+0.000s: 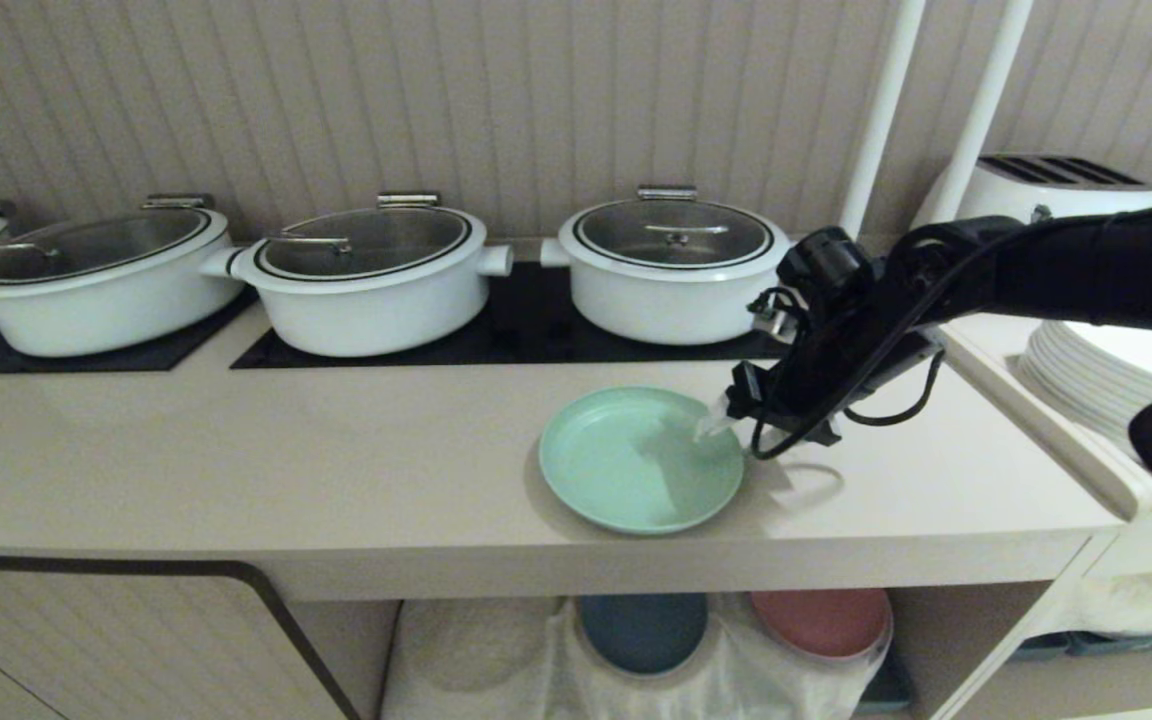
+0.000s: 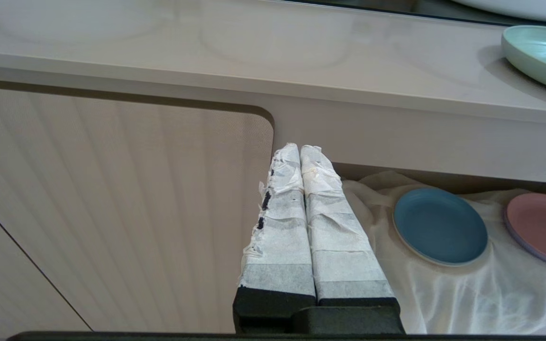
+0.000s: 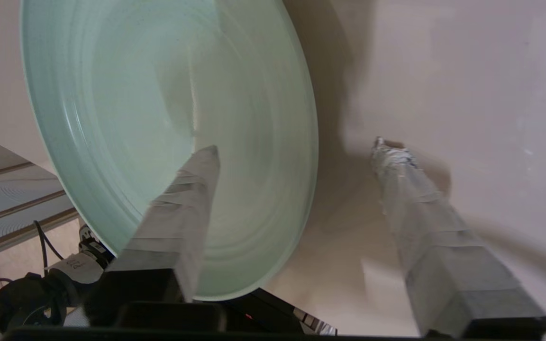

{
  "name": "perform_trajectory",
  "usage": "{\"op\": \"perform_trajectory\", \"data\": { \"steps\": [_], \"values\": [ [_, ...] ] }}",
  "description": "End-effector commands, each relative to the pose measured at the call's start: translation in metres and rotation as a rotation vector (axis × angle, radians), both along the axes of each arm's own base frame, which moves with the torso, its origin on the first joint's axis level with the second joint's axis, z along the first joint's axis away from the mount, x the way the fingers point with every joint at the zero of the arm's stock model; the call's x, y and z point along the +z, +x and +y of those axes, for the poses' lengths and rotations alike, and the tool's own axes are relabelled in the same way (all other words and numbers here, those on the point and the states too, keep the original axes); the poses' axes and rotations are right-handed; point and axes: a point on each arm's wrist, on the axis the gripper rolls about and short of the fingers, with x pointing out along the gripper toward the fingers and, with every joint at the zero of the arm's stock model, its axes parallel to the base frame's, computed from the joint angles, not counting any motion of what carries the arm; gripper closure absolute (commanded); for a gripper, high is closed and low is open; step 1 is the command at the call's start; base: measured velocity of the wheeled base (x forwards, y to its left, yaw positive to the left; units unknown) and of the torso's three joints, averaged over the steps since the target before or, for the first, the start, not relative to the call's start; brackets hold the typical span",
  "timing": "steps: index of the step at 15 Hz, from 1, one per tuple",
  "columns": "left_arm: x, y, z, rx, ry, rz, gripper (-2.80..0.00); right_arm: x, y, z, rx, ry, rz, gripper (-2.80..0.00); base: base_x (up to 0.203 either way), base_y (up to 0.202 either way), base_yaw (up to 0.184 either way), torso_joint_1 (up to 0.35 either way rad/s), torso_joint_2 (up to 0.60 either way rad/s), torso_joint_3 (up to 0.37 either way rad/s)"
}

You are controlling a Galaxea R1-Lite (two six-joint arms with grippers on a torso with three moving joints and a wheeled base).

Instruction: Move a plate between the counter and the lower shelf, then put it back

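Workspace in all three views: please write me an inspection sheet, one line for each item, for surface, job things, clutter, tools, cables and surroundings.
Surface: the counter is beige, with black hob panels at the back.
Job's things: the plate, mint green, lies flat on the counter near its front edge; the lower shelf has a white cloth floor.
Clutter: a blue plate and a pink plate lie on the shelf cloth; four white lidded pots stand on the hobs.
Tools: right tool open, straddling the plate's rim; left tool shut, low before the cabinet.
Cables: a black cable loops beside the right tool.
Surroundings: white plate stacks and a toaster at the right.
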Motion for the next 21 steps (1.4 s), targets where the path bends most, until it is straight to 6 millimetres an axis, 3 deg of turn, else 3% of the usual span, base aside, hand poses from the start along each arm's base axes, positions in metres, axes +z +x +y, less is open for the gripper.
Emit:
{"op": "perform_trajectory", "data": {
  "steps": [1, 14, 18, 19, 21],
  "values": [
    [0.000, 0.000, 0.000, 0.001, -0.003, 0.000, 0.00, 0.002, -0.002, -0.001, -0.001, 0.001, 0.004, -2.80, 0.000, 0.000, 0.000, 0.000, 0.00, 0.000],
    [0.000, 0.000, 0.000, 0.001, -0.001, -0.002, 0.00, 0.052, -0.036, -0.014, -0.005, 0.016, -0.057, -2.80, 0.000, 0.000, 0.000, 0.000, 0.00, 0.000],
    [0.000, 0.000, 0.000, 0.001, -0.001, 0.000, 0.00, 0.058, -0.050, -0.020, -0.005, 0.013, -0.055, -2.80, 0.000, 0.000, 0.000, 0.000, 0.00, 0.000],
    [0.000, 0.000, 0.000, 0.001, -0.001, -0.001, 0.00, 0.060, -0.055, -0.021, -0.006, 0.011, -0.058, 0.00, 0.000, 0.000, 0.000, 0.000, 0.00, 0.000],
    [0.000, 0.000, 0.000, 0.001, -0.001, 0.000, 0.00, 0.064, -0.061, -0.024, -0.007, 0.011, -0.062, 0.00, 0.000, 0.000, 0.000, 0.000, 0.00, 0.000]
  ]
}}
